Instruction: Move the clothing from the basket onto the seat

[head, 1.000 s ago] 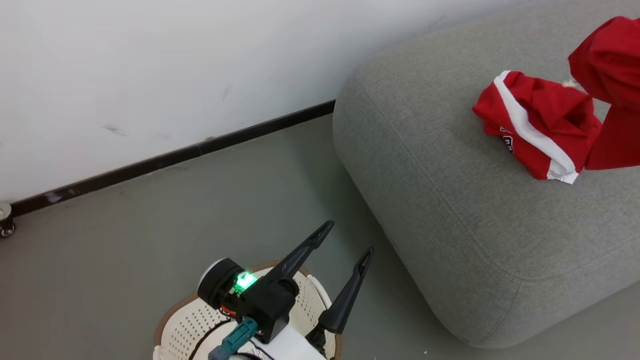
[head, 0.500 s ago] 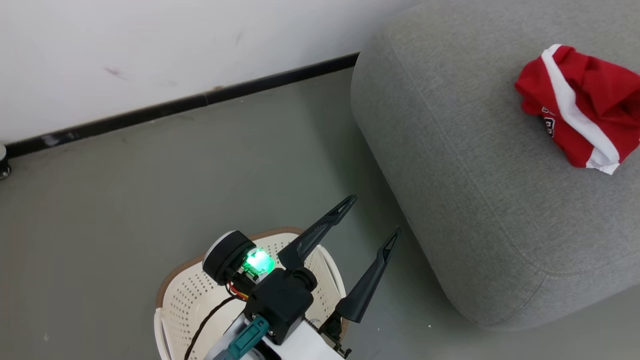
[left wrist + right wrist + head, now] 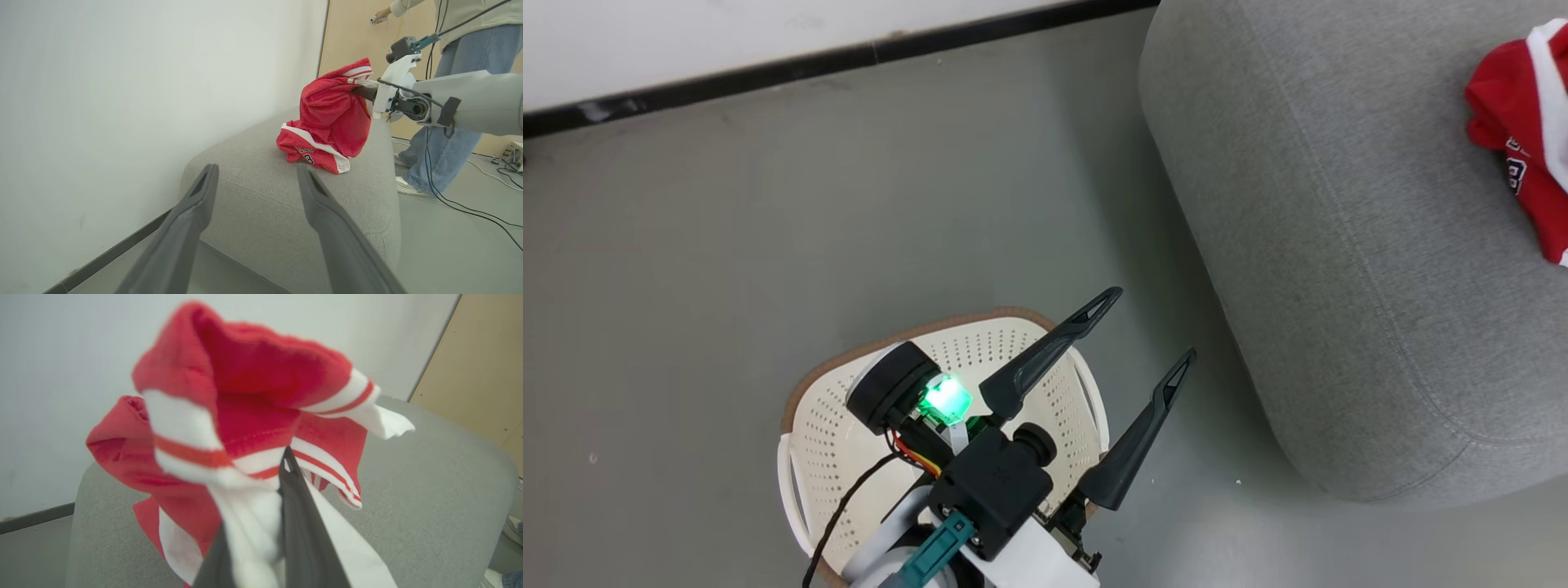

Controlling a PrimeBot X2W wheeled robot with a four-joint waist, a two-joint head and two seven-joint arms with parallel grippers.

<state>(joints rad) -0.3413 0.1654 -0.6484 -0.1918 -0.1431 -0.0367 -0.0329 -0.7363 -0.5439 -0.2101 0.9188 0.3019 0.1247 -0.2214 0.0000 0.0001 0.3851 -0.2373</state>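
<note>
The cream basket (image 3: 805,425) stands on the floor at the bottom of the head view, and my left arm hides part of its inside. My left gripper (image 3: 1150,325) hangs open and holds nothing, its fingers reaching past the basket's right rim toward the grey seat (image 3: 1339,245). A red jersey (image 3: 1523,163) with white trim lies crumpled on the seat. In the left wrist view my right gripper (image 3: 363,92) holds a second red garment (image 3: 331,106) above the jersey (image 3: 310,153). The right wrist view shows that gripper (image 3: 282,465) shut on the striped white hem of this clothing (image 3: 253,416).
A white wall with a black skirting strip (image 3: 849,57) runs behind the grey floor. A person in jeans (image 3: 449,130) stands beyond the seat's far end, with cables (image 3: 470,208) trailing on the floor there. A tan panel (image 3: 355,32) closes off the back.
The head camera has swung down and left, so the seat and jersey slid to the right and the held garment left that view. My left gripper stays open by the basket.
</note>
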